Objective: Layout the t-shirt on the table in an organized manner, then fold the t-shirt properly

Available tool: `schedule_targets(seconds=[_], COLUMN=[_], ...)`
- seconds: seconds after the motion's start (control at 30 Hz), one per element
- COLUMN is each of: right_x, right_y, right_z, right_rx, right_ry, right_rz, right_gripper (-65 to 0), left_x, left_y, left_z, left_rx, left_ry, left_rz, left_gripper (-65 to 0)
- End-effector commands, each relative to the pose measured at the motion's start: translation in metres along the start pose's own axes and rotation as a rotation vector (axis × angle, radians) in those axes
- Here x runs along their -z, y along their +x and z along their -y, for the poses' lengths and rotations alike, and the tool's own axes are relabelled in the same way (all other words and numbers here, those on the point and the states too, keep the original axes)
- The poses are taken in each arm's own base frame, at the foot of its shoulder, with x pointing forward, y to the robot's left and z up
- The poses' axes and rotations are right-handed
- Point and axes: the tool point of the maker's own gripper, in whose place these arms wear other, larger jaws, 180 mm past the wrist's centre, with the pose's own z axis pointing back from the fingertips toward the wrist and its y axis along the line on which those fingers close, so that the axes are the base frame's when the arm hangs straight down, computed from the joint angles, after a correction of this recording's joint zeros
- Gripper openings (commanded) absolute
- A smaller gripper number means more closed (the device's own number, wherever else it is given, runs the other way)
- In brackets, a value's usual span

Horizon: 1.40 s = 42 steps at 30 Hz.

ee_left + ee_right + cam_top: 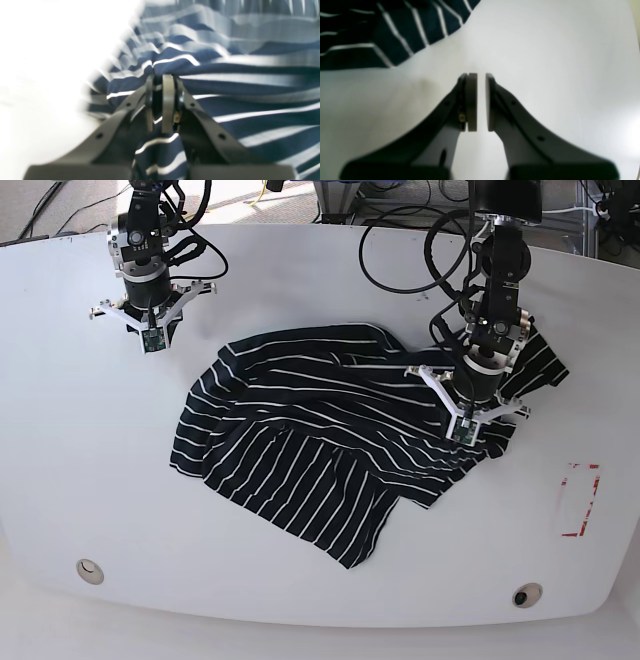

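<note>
Base view shows the t-shirt (320, 440) lying rumpled across the middle of the white bench (60, 440), one sleeve spread toward a red-outlined mark (580, 500). Up above the bench, near the shirt's right-hand edge, the left hand (467, 432) has its jaws pinched tight on a fold of striped cloth (175, 62), which bunches up between the pads. Well apart from it, the right hand (481, 102) hovers over bare bench beside the shirt's edge (395, 37), its jaws nearly together, holding nothing.
</note>
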Motion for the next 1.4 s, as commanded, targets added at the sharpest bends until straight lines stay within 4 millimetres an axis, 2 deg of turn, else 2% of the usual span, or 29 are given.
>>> schedule_targets(seconds=[0.0, 0.13, 0.33, 0.4, 0.47, 0.53, 0.6, 0.67, 0.73, 0.8, 0.93, 1.2, 1.37], right_x=[-0.002, -0.002, 0.0, 0.0, 0.0, 0.0, 0.0, -0.001, -0.001, -0.001, -0.001, -0.001, -0.001], right_y=[0.013, 0.016, 0.021, 0.023, 0.02, 0.019, 0.018, 0.017, 0.017, 0.018, 0.018, 0.02, 0.02], right_z=[0.004, 0.004, 0.003, 0.003, 0.001, 0.001, 0.001, 0.001, 0.001, 0.003, 0.003, 0.002, 0.002], right_rx=[0.002, 0.002, 0.021, 0.029, 0.028, 0.029, 0.028, 0.024, 0.021, 0.016, 0.014, 0.022, 0.024], right_ry=[-0.012, -0.011, -0.004, 0.001, 0.005, 0.006, 0.005, 0.003, 0.002, -0.005, -0.007, 0.0, 0.001], right_rz=[0.047, 0.056, 0.074, 0.079, 0.07, 0.068, 0.066, 0.064, 0.062, 0.066, 0.064, 0.071, 0.07], right_gripper=[-60.0, -59.8, -60.0, -60.1, -60.3, -60.3, -60.2, -60.2, -60.2, -60.2, -60.3, -60.1, -60.1], left_x=[-0.006, -0.007, 0.0, 0.003, 0.008, 0.011, 0.013, 0.016, 0.019, 0.023, 0.024, 0.023, 0.024], left_y=[0.026, 0.031, 0.019, 0.013, 0.005, -0.001, -0.007, -0.016, -0.022, -0.02, -0.021, -0.01, -0.009], left_z=[-0.01, -0.009, 0.002, 0.006, 0.012, 0.016, 0.02, 0.023, 0.025, 0.029, 0.027, 0.017, 0.013], left_rx=[-0.013, -0.008, 0.003, 0.01, 0.018, 0.021, 0.022, 0.02, 0.017, 0.014, 0.009, 0.011, 0.025], left_ry=[0.029, 0.025, -0.005, -0.015, -0.031, -0.04, -0.05, -0.059, -0.066, -0.078, -0.072, -0.042, -0.032], left_rz=[0.081, 0.091, 0.051, 0.033, 0.016, 0.004, -0.007, -0.026, -0.042, -0.043, -0.044, -0.016, -0.009], left_gripper=[-65.0, -65.0, -65.0, -60.1, -50.3, -43.8, -39.9, -39.4, -40.4, -40.5, -45.2, -62.1, -62.3])
